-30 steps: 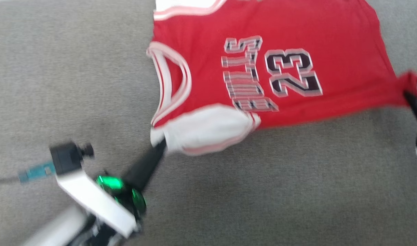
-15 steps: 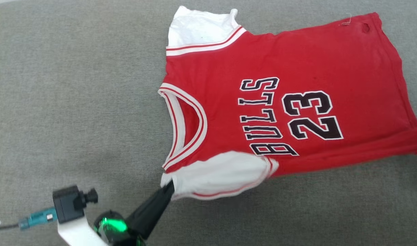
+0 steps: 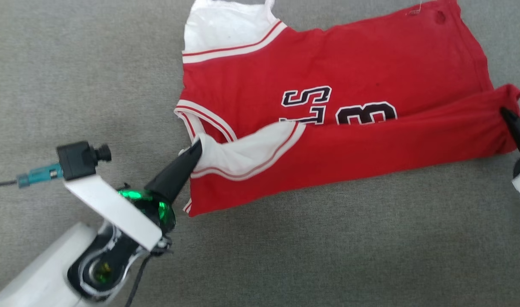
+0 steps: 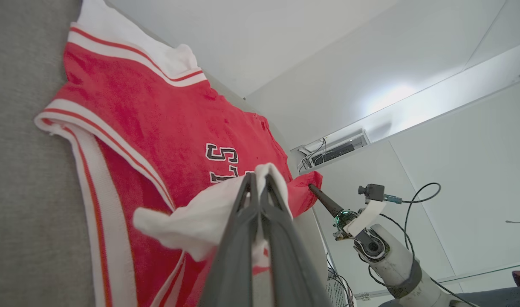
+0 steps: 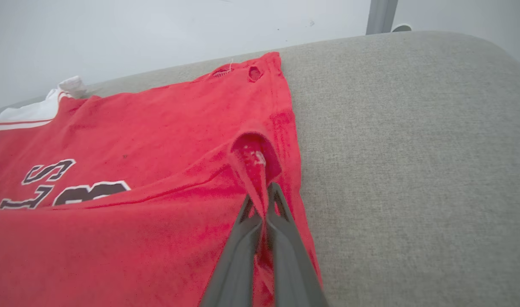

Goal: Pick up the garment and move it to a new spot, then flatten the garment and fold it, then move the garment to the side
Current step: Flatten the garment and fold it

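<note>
Garment (image 3: 349,59) lies on the grey cushion (image 3: 328,256), with its neck to the left. A moment ago its near side lay flat and all the letters showed. Now that side is lifted and pulled over the middle. It hides part of the letters (image 3: 307,97) and the number (image 3: 366,113). The left gripper (image 3: 196,148) squeezes the white sleeve (image 3: 243,153). The right gripper (image 3: 505,112) pinches the red bottom corner (image 3: 505,94). I think the fold has begun but is not laid down yet.

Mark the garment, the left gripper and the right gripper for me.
garment (image 3: 371,59): head view, on its flat red body.
left gripper (image 3: 197,148): head view, tips of fingers shut on white sleeve.
right gripper (image 3: 505,112): head view, tips of fingers shut on red hem corner.
</note>
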Robot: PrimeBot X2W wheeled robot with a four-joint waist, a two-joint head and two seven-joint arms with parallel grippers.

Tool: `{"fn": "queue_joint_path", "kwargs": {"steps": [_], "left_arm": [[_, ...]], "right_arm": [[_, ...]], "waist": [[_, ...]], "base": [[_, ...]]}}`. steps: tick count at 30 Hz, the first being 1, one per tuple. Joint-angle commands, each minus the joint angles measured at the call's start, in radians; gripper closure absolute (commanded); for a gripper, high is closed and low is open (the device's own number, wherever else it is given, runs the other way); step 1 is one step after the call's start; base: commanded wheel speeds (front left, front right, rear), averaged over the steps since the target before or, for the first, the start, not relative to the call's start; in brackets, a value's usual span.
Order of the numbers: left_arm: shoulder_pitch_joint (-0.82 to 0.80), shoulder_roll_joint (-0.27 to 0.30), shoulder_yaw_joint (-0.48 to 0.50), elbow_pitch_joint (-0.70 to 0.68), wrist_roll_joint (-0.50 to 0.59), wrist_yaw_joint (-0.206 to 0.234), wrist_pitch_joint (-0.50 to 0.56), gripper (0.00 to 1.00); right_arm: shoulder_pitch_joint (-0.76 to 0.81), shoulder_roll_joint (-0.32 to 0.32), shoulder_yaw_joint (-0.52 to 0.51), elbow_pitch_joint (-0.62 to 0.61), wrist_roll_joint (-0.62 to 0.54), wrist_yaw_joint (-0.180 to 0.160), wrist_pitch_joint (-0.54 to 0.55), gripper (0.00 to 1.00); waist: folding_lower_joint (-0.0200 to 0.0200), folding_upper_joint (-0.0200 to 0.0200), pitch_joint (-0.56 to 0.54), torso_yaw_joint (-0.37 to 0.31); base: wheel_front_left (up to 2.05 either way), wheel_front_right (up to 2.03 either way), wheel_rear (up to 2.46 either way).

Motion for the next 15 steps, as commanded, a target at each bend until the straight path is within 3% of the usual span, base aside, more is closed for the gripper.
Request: {"fn": "queue_joint_path", "kwargs": {"steps": [1, 15], "left_arm": [[-0.021, -0.006, 0.006, 0.026, -0.011, 0.001, 0.005, 1.00], [-0.105, -0.045, -0.018, 0.259, 0.071, 0.001, -0.015, 1.00]], "right_arm": [[-0.016, 0.019, -0.006, 0.013, -0.016, 0.000, 0.008, 1.00], [-0.102, 0.136, -0.025, 0.131, -0.121, 0.000, -0.023, 1.00]], "waist": [[0.0000, -0.0001, 0.014, -0.005], [0.0000, -0.0001, 0.075, -0.034]], "base": [[0.00, 0.00, 0.00], [0.00, 0.00, 0.00]]}}
